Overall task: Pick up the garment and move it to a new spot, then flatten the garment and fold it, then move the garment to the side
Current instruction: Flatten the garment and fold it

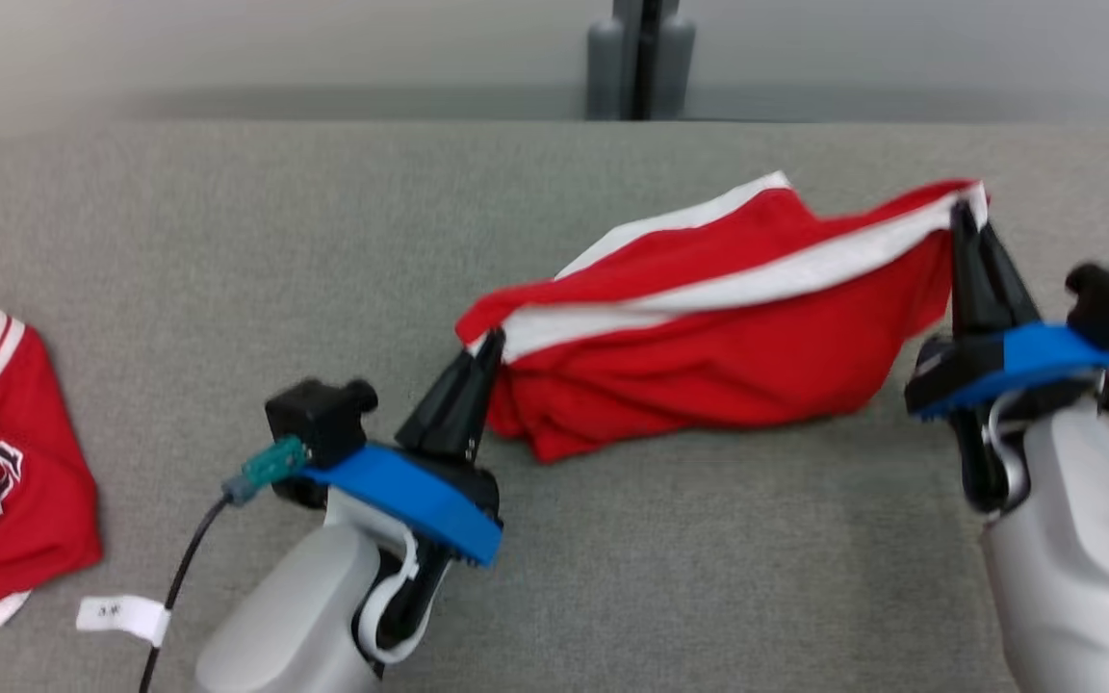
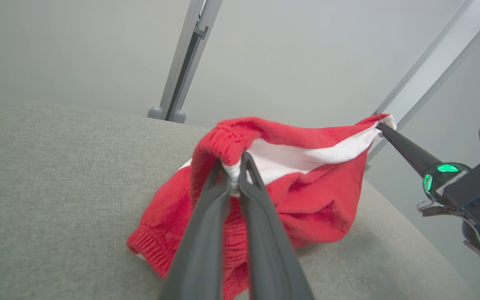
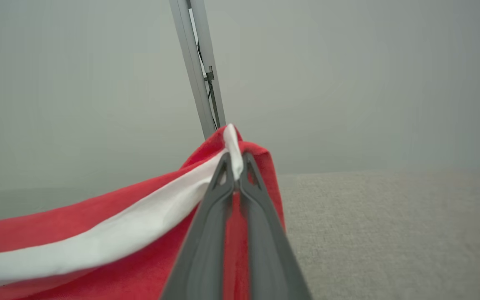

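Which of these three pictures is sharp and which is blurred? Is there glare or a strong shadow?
Head view: soft, the garment, left gripper and right gripper smeared at the edges; a faint shadow beneath. Left wrist view: sharpest, the knit shows clearly. Right wrist view: hazy background. No glare.

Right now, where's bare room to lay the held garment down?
Free: grey surface between the second garment at the left edge and the held garment; also the near strip in front of it. Crowded: middle-right, where the left tool and right tool pinch its ends.
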